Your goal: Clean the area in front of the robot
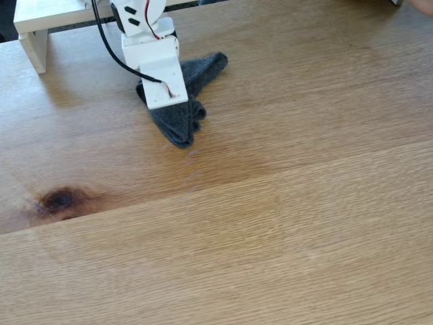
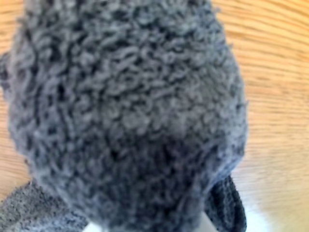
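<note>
So the small white plastic robot arm [image 1: 150,51] with its black cable [image 1: 111,51] and thin red wires sits at the top of the fixed view, pressed down on a dark grey woolly cloth [image 1: 181,116] lying on the light oak-grain wooden desk [image 1: 284,203]. The flat white pincer [image 1: 166,100] is on top of the cloth; can't tell if it's clenched or released. Wrist view is mostly fuzzy grey knit [image 2: 130,111]. A dark knot [image 1: 59,200] sits well left, and a white shelf-like frame [image 1: 37,27] stands top-left.
</note>
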`<state>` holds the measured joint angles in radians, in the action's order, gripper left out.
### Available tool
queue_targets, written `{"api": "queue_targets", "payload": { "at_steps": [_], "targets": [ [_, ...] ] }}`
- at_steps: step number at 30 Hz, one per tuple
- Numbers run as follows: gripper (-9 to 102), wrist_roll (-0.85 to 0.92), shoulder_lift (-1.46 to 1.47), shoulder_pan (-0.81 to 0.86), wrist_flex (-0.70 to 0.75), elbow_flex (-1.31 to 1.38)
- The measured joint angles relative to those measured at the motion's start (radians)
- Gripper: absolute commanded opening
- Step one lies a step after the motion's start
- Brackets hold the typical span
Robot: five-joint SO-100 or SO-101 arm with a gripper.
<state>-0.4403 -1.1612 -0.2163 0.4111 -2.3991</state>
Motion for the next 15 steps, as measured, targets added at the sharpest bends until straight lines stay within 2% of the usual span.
{"api": "queue_targets", "payload": {
  "at_steps": [12,15],
  "targets": [
    [0,-0.011,-0.061,0.021,0.126,0.092],
    [0,-0.003,-0.104,0.057,0.153,0.196]
  ]
}}
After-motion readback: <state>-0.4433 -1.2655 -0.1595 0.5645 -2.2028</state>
